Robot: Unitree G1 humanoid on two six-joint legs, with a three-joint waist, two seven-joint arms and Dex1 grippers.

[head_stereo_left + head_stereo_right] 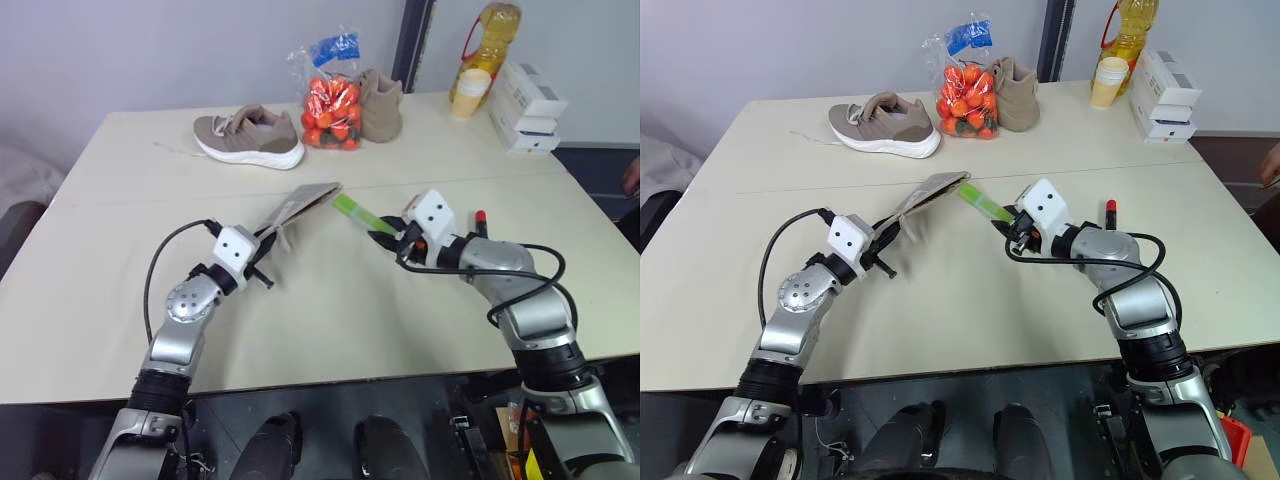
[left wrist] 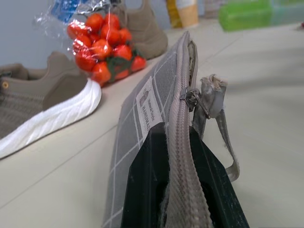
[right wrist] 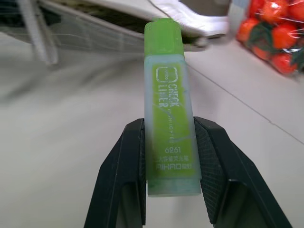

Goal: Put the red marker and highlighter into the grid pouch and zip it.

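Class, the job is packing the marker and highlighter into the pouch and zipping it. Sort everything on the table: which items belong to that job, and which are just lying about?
Belongs to the job:
- grid pouch, held up by the left end effector
- highlighter, held in the right end effector
- red marker, on the table

Just lying about:
- shoes
- bag of oranges
- oil bottle
- paper cup
- white boxes

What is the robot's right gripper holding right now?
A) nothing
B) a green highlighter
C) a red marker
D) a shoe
B: the right gripper is clamped on the green highlighter, pointing it at the grid pouch that the left gripper pinches by its zipper edge, while the red marker lies on the table beside the right arm.
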